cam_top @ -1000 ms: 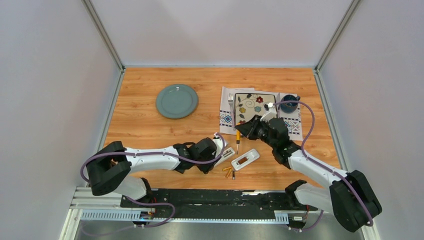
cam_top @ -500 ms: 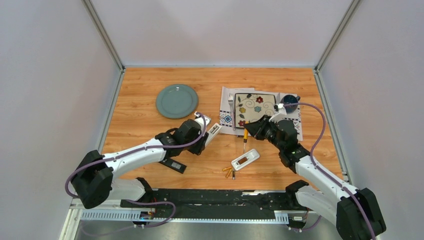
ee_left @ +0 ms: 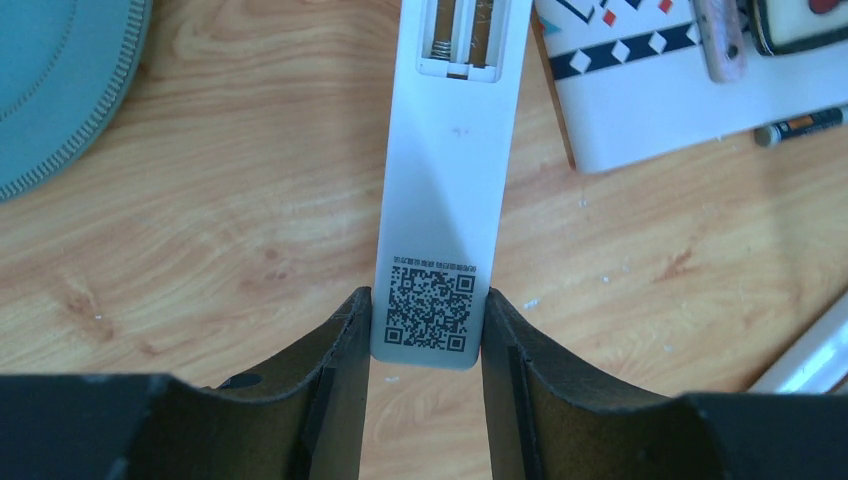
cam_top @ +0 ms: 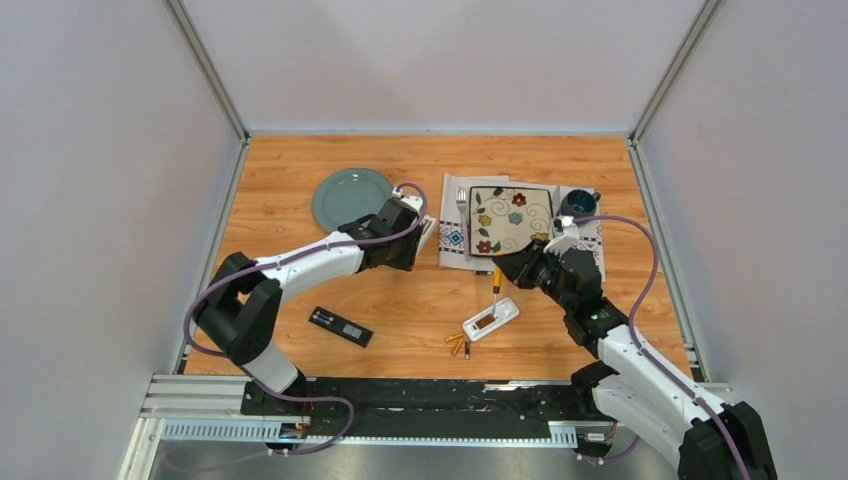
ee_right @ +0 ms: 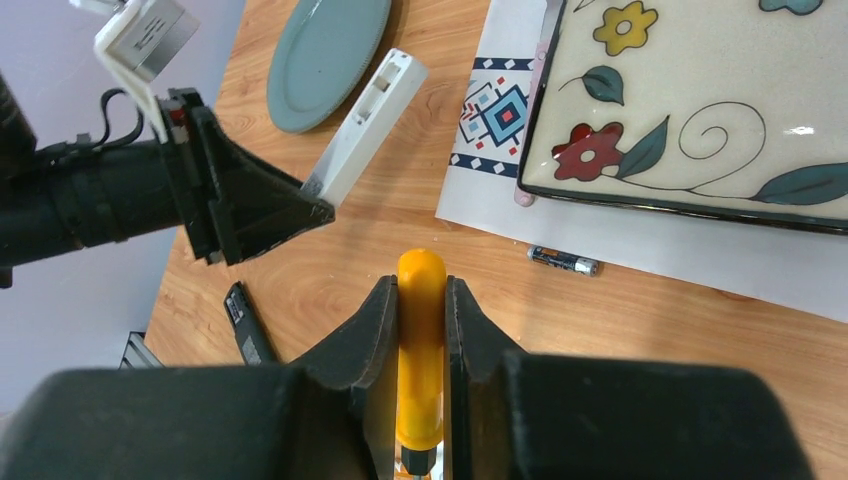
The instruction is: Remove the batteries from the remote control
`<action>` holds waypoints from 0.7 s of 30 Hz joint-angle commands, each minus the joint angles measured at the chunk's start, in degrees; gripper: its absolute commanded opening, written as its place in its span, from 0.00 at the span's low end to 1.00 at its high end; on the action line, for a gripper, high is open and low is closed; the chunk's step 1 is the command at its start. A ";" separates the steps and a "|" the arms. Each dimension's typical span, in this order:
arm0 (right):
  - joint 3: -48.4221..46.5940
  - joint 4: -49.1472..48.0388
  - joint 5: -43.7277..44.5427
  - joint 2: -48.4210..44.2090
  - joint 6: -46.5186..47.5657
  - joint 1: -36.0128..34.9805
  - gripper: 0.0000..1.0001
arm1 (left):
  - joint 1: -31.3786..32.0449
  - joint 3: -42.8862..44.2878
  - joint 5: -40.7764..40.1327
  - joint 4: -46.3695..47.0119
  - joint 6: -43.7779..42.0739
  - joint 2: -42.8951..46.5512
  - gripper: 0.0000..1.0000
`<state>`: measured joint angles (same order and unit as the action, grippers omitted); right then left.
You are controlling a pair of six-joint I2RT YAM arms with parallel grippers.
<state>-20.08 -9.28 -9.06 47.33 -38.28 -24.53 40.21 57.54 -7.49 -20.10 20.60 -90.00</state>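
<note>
two white remotes show on the wooden table (cam_top: 300, 240). the left gripper (ee_left: 428, 312) is clamped on the sides of one white remote (ee_left: 445, 200), at the end that bears a qr code. it holds the remote out between the teal plate (cam_top: 345, 195) and the patterned placemat (ee_right: 680, 250). the back of the remote faces the wrist camera, and the battery bay (ee_left: 463, 38) at its far end stands uncovered, with metal springs showing. the right gripper (ee_right: 421, 290) is closed on the orange handle of a screwdriver (ee_right: 420, 330). the screwdriver points down at the second white remote (cam_top: 490, 318), which lies on the wood near the front edge with a dark rectangular recess in its middle. whether the tip touches it cannot be told. several loose batteries (cam_top: 457, 343) lie in a small cluster on the table just left of that remote's near end: gold-orange ones with a darker one beside them. one more dark battery (ee_right: 563, 261) lies on the wood just off the placemat's front edge, just in front of the floral plate (ee_right: 700, 110). a fork (cam_top: 462, 205) rests on the placemat left of that plate, and a blue cup (cam_top: 578, 206) stands at the plate's right. a black remote (cam_top: 340, 326) lies on the wood well apart from the rest, toward the left arm's base.
</note>
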 commanded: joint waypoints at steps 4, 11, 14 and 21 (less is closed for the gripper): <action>0.12 2.24 1.68 -2.06 1.63 0.36 0.00 | -0.48 10.21 -4.91 -5.13 4.71 -9.40 0.00; 0.65 2.77 1.68 -2.51 2.16 0.45 0.00 | -0.57 10.67 -3.77 -4.78 4.63 -11.35 0.26; 0.48 2.69 1.50 -1.89 2.25 0.36 0.00 | -0.48 8.04 -2.54 -2.24 4.36 -8.90 0.62; 0.39 2.51 1.15 -1.89 2.42 0.36 0.00 | -0.57 3.29 -0.95 3.30 4.54 -2.56 0.76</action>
<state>-19.51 -5.85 -8.43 45.87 -36.99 -24.29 39.99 61.78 -9.52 -21.06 24.64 -97.97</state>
